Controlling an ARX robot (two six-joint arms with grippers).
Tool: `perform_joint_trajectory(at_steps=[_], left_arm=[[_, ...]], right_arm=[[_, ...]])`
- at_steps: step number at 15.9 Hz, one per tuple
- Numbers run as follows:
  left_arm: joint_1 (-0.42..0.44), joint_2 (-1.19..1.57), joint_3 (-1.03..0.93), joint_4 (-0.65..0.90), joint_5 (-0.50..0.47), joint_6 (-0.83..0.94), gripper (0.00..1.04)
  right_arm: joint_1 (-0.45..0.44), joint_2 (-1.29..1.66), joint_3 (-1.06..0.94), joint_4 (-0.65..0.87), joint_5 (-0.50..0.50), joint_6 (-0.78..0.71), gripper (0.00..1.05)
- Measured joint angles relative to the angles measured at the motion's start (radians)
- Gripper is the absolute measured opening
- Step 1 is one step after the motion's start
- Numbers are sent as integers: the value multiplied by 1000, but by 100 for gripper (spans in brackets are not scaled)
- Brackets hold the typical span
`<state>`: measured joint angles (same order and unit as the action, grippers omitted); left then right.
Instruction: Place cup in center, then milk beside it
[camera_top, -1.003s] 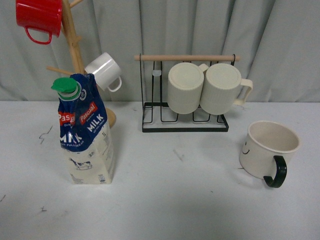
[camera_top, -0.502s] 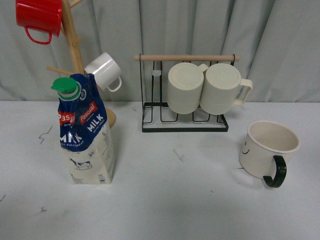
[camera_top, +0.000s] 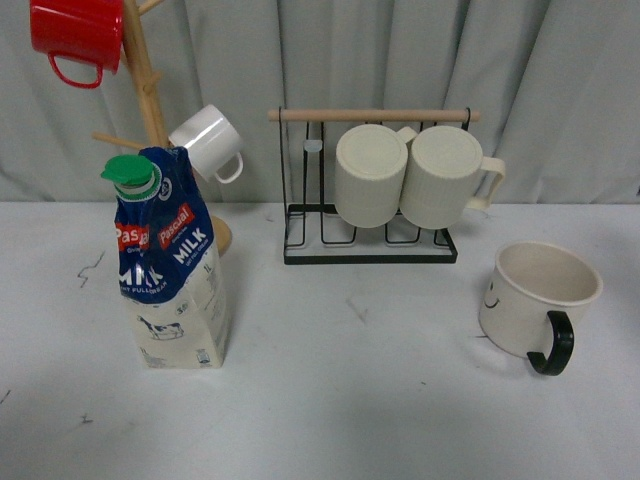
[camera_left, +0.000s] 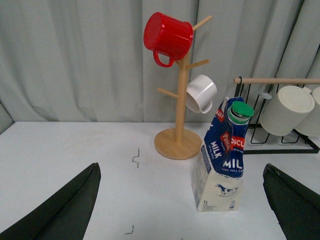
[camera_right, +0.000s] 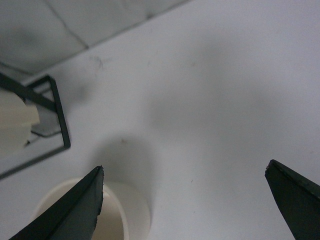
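Observation:
The cup (camera_top: 535, 298), a wide cream mug with a black handle and a small smiley face, stands upright at the right of the white table. Its rim also shows in the right wrist view (camera_right: 127, 212), beside one finger of my open right gripper (camera_right: 185, 200). The milk (camera_top: 170, 262), a tall blue and cream carton with a green cap, stands at the left. In the left wrist view the milk (camera_left: 220, 160) stands upright ahead of my open left gripper (camera_left: 182, 205). Both grippers are empty. Neither arm shows in the front view.
A wooden mug tree (camera_top: 150, 100) behind the milk holds a red mug (camera_top: 78, 35) and a small white mug (camera_top: 208, 142). A black wire rack (camera_top: 370, 235) at the back middle holds two ribbed cream mugs (camera_top: 410, 175). A grey curtain hangs behind the table.

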<state>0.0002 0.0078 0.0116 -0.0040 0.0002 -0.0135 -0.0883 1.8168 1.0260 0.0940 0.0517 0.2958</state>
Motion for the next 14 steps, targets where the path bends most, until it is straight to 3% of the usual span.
perform_joint_trajectory(at_steps=[6, 11, 12, 14], left_arm=[[0, 0, 0, 0, 0, 0, 98], [0, 0, 0, 0, 0, 0, 98], [0, 0, 0, 0, 0, 0, 98], [0, 0, 0, 0, 0, 0, 98]], right_arm=[[64, 132, 51, 17, -79, -43, 98], [89, 193, 47, 8, -89, -91, 98], [89, 193, 40, 11, -87, -93, 94], [89, 193, 38, 13, -85, -104, 69]])
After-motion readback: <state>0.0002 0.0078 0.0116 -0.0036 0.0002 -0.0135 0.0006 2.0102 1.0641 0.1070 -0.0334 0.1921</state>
